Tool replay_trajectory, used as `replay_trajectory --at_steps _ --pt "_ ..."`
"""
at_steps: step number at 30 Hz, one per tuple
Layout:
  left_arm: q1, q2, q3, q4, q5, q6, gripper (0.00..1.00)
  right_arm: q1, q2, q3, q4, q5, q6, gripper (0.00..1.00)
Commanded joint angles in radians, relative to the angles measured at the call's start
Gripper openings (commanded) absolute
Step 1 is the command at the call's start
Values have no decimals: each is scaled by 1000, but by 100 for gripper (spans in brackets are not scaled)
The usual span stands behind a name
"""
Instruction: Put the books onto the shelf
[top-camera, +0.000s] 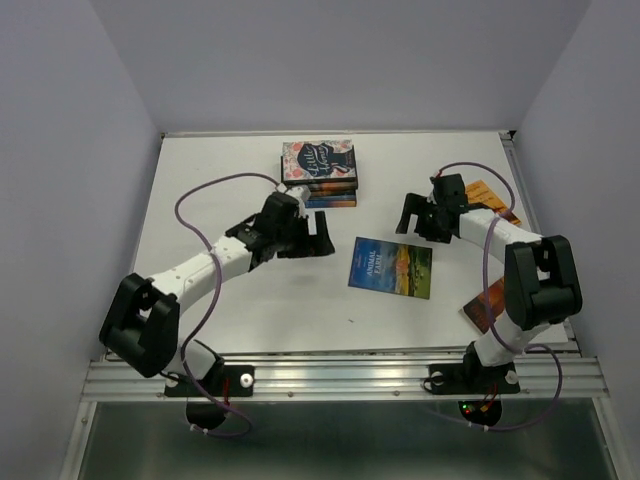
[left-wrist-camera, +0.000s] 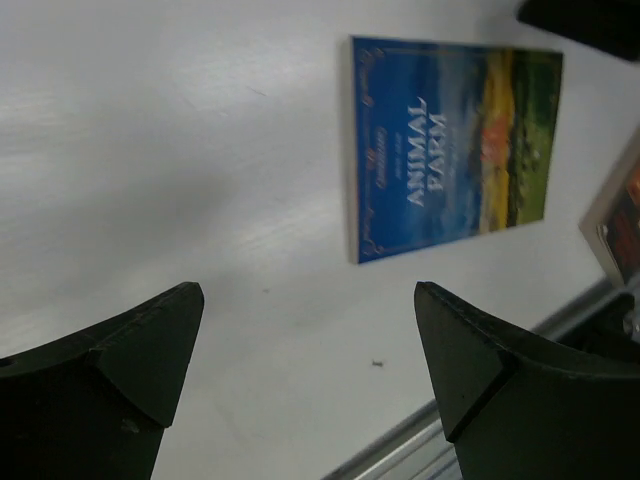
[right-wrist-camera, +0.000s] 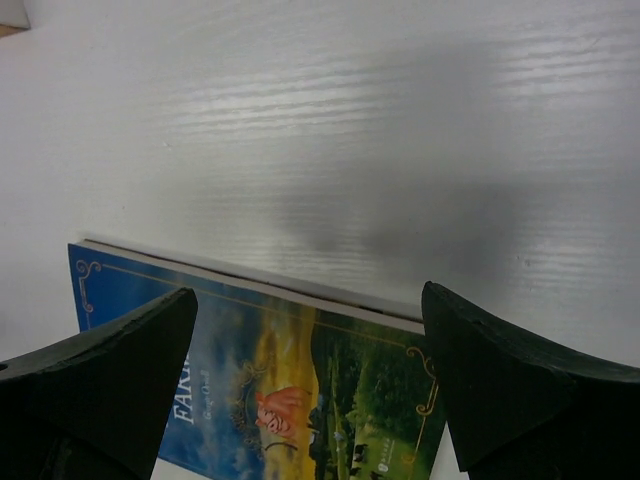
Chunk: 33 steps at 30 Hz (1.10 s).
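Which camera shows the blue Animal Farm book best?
The left wrist view: the book shows whole and large, with its title readable. The top external view shows it whole but small. The right wrist view catches only part of its cover.

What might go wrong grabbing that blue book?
The blue book lies flat, so a claw might just shove it along. The left claw and right claw are both open near it and may bump. The right arm hangs over an orange book at the table edge and might knock it off.
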Motion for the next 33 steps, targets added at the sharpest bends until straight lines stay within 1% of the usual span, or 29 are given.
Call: replay_trajectory --at_steps 1,2,4,5,7,10,12,15,16,17,18,20,23,26,27,28,31,33 --pt "-123 -71 -102 216 160 -63 99 -1 57 73 84 -43 -53 100" --pt "-175 -55 -117 240 196 -83 99 -1 76 76 89 -51 -47 100" --pt "-230 1 -121 306 228 -104 99 -1 89 73 89 -115 -47 100" --pt "-287 55 -108 339 243 -129 99 -1 86 64 93 -138 -35 100" --pt "-345 121 -72 353 254 -143 99 -1 72 29 93 -135 -19 100" --pt "-430 256 34 358 253 -157 99 -1 26 -33 89 -117 4 100" --pt "-444 333 54 358 250 -184 99 -1 -7 -60 77 -121 19 100" --pt "-442 365 62 350 196 -218 99 -1 -37 -117 60 -126 33 100" --pt "-441 373 68 308 169 -226 99 -1 -55 -132 58 -138 31 100" --pt "-439 376 89 283 105 -226 99 -1 -60 -148 58 -141 28 100" --pt "-435 379 99 245 70 -227 99 -1 -61 -172 57 -149 31 100" --pt "-406 385 120 226 18 -235 99 -1 -61 -192 52 -182 33 100" --pt "-352 408 120 224 9 -272 99 -1 -92 -240 56 -284 45 100" --pt "-268 414 96 224 0 -318 99 11 -152 -280 55 -373 41 100" --pt "-255 410 88 224 -6 -328 99 11 -166 -287 52 -399 41 99" --pt "-248 405 70 243 -23 -335 99 21 -175 -301 50 -449 41 97" --pt "-218 388 51 255 -42 -359 99 54 -198 -320 41 -503 36 95" --pt "-209 385 39 273 -28 -362 99 74 -196 -334 38 -494 39 94"
